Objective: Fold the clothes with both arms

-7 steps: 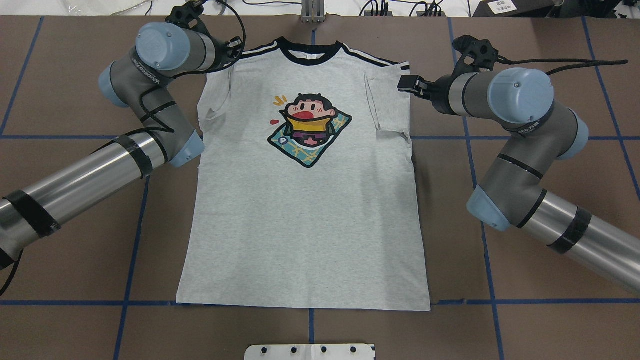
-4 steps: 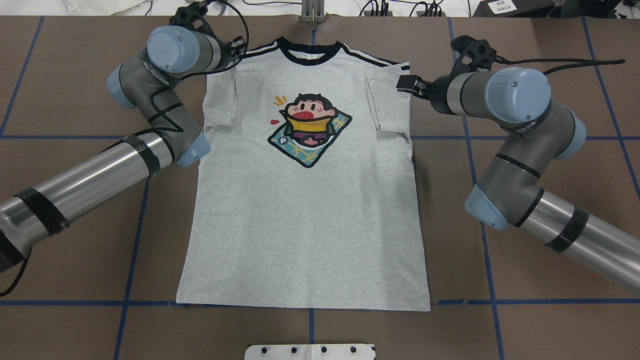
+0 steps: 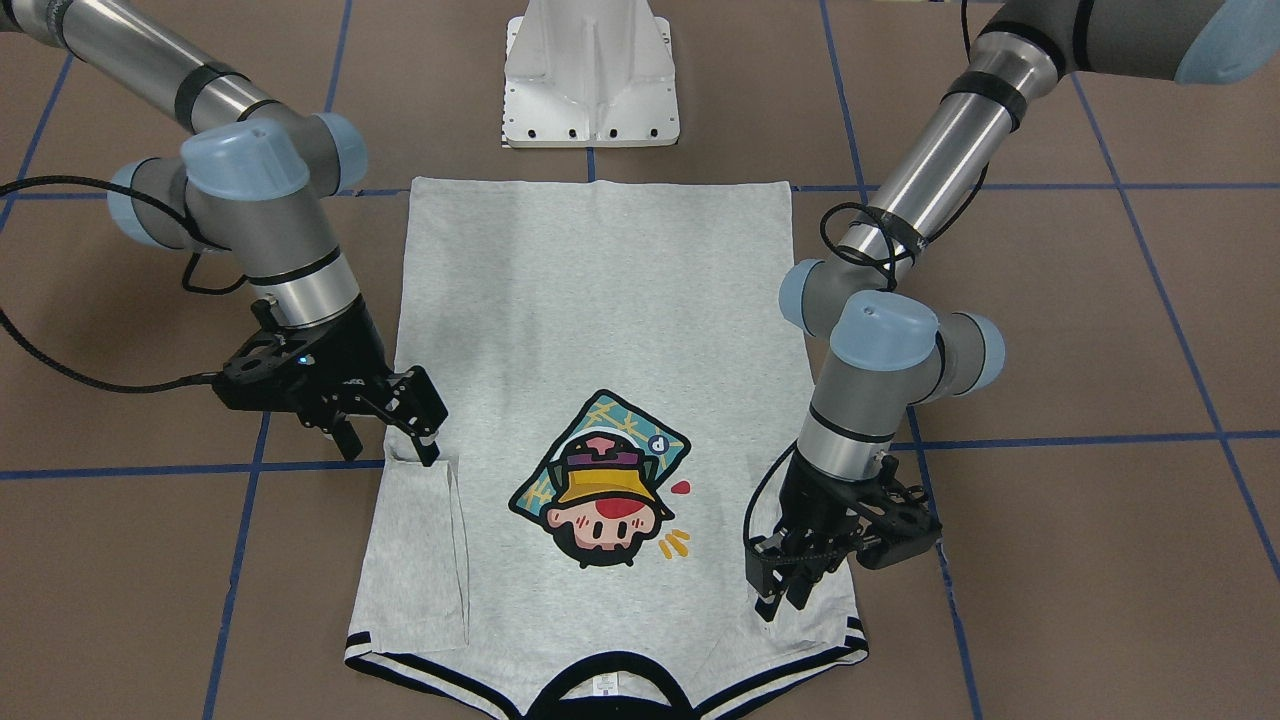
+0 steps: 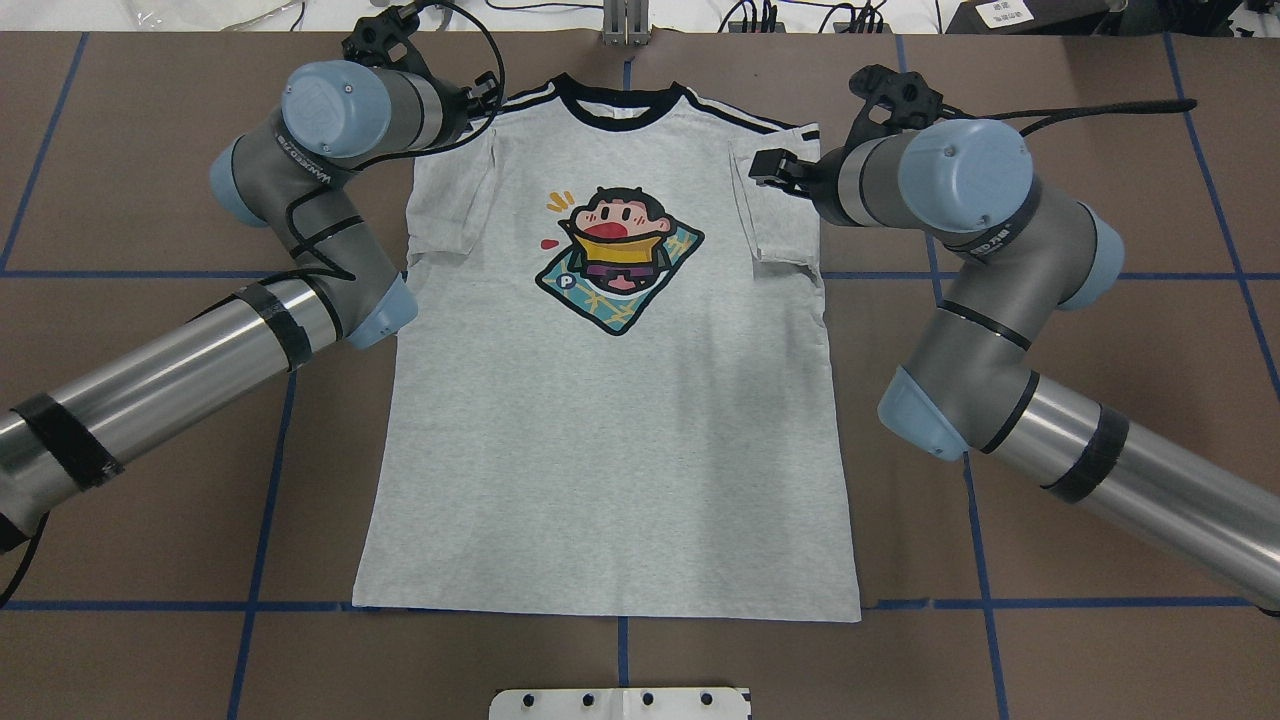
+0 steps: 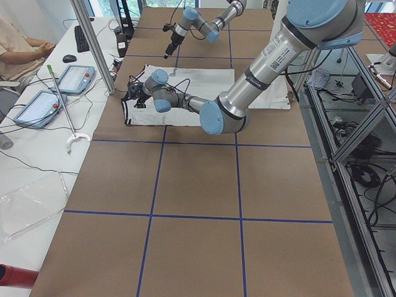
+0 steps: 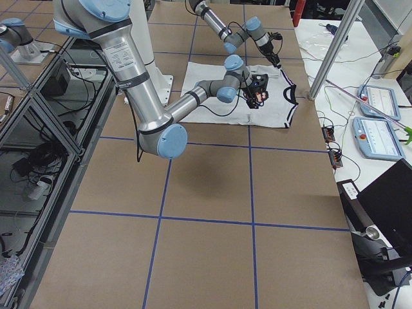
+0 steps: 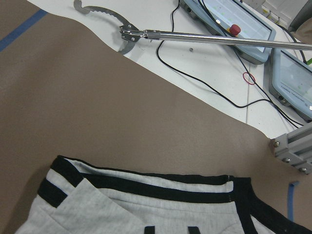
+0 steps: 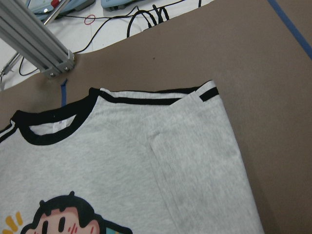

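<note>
The grey T-shirt (image 4: 610, 430) lies flat, face up, on the brown table, its collar at the far edge and both sleeves folded inward. It also shows in the front view (image 3: 590, 300). My left gripper (image 4: 482, 95) hovers over the folded left sleeve by the striped shoulder. In the front view (image 3: 785, 595) its fingers point down at the fabric. Its fingertips (image 7: 148, 229) stand apart in the left wrist view, so it is open. My right gripper (image 4: 768, 165) is over the folded right sleeve and is open and empty in the front view (image 3: 390, 445).
The white pedestal base (image 3: 590, 80) stands at the shirt's hem side. An aluminium post (image 8: 34, 44) rises beyond the collar. Control pads (image 7: 229, 19), cables and a metal grabber tool (image 7: 195, 36) lie past the table's far edge. A person (image 5: 18, 49) sits there.
My right arm has moved inward, bringing its gripper from the shirt's edge to over the folded sleeve. The left sleeve has been laid further in and flatter, and my left gripper has shifted slightly inward.
</note>
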Controlling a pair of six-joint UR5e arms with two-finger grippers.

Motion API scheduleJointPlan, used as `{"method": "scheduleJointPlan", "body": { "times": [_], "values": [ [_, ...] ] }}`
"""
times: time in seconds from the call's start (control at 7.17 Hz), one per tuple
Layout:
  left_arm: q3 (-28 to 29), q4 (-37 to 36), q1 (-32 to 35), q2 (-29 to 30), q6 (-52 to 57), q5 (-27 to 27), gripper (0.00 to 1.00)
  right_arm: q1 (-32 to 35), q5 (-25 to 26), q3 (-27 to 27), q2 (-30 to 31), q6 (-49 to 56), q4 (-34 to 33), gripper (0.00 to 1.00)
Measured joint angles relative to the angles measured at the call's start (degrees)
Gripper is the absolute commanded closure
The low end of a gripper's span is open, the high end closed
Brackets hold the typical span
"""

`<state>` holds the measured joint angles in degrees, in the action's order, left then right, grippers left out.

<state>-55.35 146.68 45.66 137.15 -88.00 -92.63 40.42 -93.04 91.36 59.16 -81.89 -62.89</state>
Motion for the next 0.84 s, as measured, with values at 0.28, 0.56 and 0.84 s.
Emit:
{"method": "scheduleJointPlan", "body": {
  "times": [0.28,0.56,0.84],
  "values": [
    [-9.65,-0.87,-0.88,-5.41,-0.1,-2.38,0.46,-7.42,4.21,6.15,-0.74,-3.38,-10.23,0.0],
    [-21.72,-1.39,-1.35,-14.01,-0.17,-5.93,0.45,-15.39,8.26,14.77,1.24,-10.69,-18.66,0.0],
    [-28.27,-1.78,-1.93,-19.21,-0.23,-6.99,0.45,-20.63,8.59,23.6,8.77,-21.04,-22.03,0.01]
  ]
}}
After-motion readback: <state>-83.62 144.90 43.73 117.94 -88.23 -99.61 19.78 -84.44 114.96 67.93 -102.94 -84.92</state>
